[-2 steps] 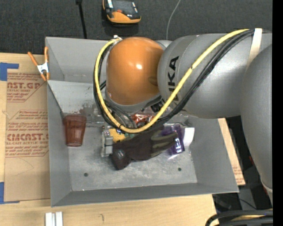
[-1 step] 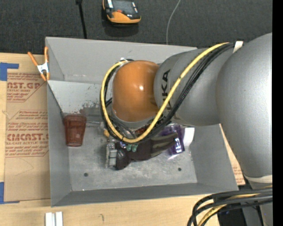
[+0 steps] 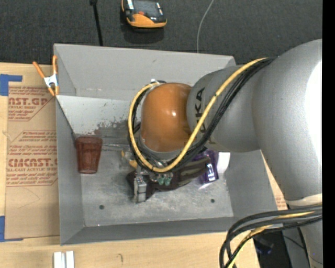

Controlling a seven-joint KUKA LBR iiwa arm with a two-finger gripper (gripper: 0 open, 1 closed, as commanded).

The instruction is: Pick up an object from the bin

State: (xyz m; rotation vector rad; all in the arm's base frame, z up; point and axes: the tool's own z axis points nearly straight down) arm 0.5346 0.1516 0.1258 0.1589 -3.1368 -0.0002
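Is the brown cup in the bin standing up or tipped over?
Tipped over: the cup shows its full tapered side, wide end toward the far wall of the bin.

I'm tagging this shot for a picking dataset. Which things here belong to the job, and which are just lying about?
Belong to the job:
- claw, low over the bin floor near the middle
- grey bin
- brown cup, on its side at the bin's left
- purple and white packet, partly under the arm

Just lying about:
- orange and black device, outside the bin beyond its far rim
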